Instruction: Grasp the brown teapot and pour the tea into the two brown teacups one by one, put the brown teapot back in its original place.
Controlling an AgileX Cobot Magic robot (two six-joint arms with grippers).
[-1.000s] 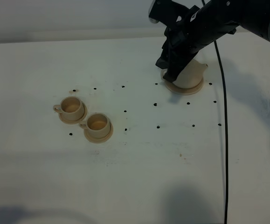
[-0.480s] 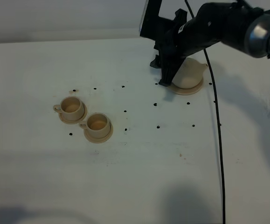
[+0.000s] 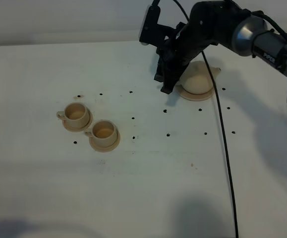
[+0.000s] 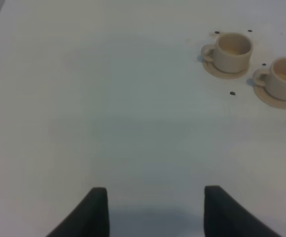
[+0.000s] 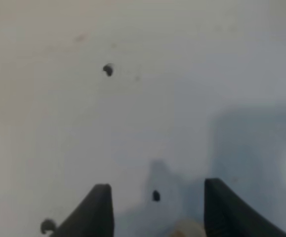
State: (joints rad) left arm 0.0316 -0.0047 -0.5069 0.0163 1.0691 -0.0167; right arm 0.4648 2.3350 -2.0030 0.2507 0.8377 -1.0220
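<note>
The brown teapot (image 3: 197, 80) sits on its wide tan saucer (image 3: 199, 96), the original place, at the back right of the table. My right gripper (image 3: 164, 85) hangs just left of the pot, apart from it and open; the right wrist view shows mostly table between its fingers (image 5: 101, 210). The two brown teacups (image 3: 76, 113) (image 3: 104, 131) stand on small saucers at the left, also seen as teacups (image 4: 234, 48) (image 4: 285, 76) in the left wrist view. My left gripper (image 4: 155, 210) is open over bare table, far from the cups.
The white table (image 3: 148, 173) carries small black dot marks (image 3: 168, 134). A black cable (image 3: 223, 139) runs from the right arm across the table toward the front edge.
My right arm has swung left and back off the teapot, which now shows more fully. The teapot, the cups and the left gripper have not moved.
</note>
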